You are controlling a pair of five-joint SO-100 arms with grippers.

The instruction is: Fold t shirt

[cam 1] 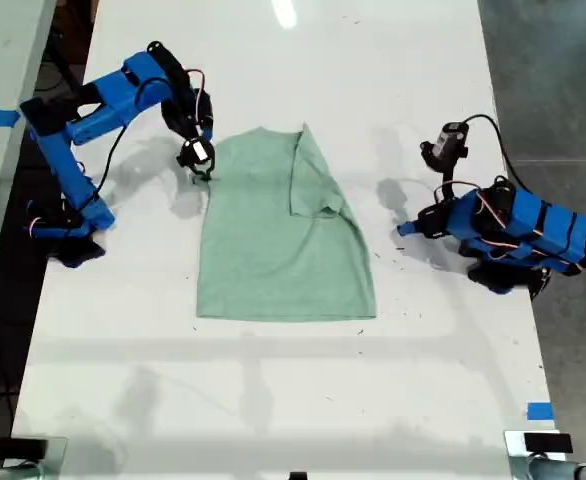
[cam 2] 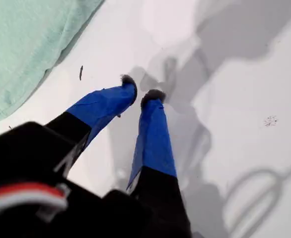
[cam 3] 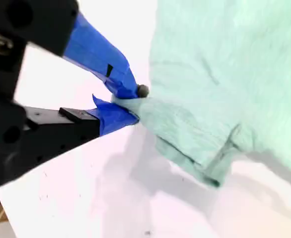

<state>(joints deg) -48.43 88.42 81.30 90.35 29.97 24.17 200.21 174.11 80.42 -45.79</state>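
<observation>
Second gripper (cam 3: pixel 128 106) pinched the t shirt (cam 1: pixel 278 235) edge, mid-table in the exterior view; first gripper (cam 2: pixel 139 94) nearly closed, empty, over bare table (cam 1: pixel 423 380). Sleeve folded inward.

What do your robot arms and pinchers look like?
Both arms are bright blue plastic with black motor blocks and thin looping cables. My first gripper has black fingers wrapped in blue tape with dark tips. My second gripper also has blue-taped fingers on a black body.

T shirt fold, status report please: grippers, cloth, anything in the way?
My second gripper shut on the t shirt edge. My first gripper slightly open, empty, off the cloth. One sleeve already folded in. Nothing in the way.
</observation>
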